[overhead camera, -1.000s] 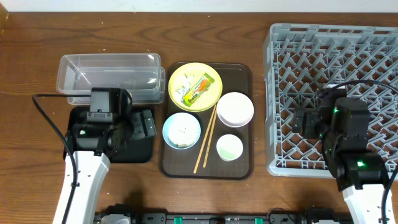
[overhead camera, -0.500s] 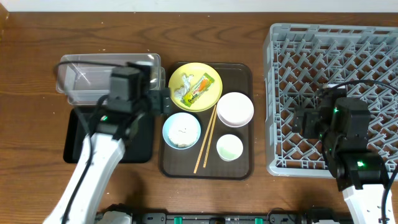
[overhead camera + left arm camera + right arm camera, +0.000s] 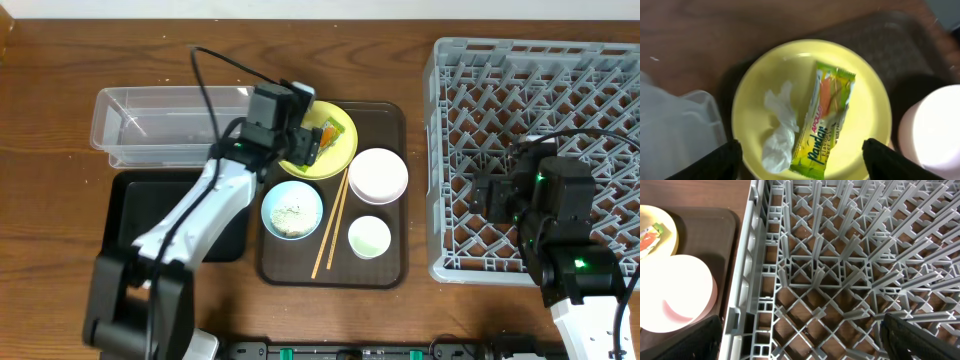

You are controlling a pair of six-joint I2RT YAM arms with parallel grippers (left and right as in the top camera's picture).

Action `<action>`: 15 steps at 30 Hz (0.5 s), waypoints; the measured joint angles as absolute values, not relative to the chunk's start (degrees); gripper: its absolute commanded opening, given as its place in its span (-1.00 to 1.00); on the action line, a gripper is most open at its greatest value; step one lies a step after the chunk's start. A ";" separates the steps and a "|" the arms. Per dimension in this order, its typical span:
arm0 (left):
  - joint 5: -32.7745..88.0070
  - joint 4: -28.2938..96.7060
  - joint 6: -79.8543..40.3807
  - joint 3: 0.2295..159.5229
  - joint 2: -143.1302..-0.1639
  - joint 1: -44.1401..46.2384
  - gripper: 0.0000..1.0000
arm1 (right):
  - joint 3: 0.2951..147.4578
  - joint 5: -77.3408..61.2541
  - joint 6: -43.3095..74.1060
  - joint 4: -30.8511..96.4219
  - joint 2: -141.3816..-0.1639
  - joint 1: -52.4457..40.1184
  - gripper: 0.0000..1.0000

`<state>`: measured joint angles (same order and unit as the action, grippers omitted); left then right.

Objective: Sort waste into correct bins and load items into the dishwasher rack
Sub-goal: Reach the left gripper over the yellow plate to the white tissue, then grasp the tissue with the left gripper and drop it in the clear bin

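The clear tub (image 3: 170,125) and black tray (image 3: 135,215) sit at left on the table as the left gripper (image 3: 800,160), fingers spread wide and holding nothing, hovers over the yellow plate (image 3: 750,95), which carries a crumpled tissue (image 3: 780,130) and a green-yellow wrapper (image 3: 825,120) on the brown serving tray (image 3: 290,262). At right, the right gripper (image 3: 800,330) hangs wide open, gripping nothing, above the grey dishwasher rack (image 3: 530,100).

You'll see a brown serving tray (image 3: 390,265) lying flat around the middle of the wooden table (image 3: 50,60).
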<state>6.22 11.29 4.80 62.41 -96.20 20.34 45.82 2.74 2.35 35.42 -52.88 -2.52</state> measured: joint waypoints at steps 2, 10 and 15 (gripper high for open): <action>6.00 10.68 4.84 62.41 -98.26 20.38 0.49 | 45.82 2.72 2.35 35.42 -52.86 -2.52 0.98; 3.84 9.98 4.97 62.41 -103.53 20.36 0.33 | 45.82 2.74 2.35 36.23 -52.86 -2.52 0.98; 2.90 9.87 4.91 62.41 -105.45 20.36 0.14 | 45.82 2.74 2.35 36.67 -52.86 -2.52 0.98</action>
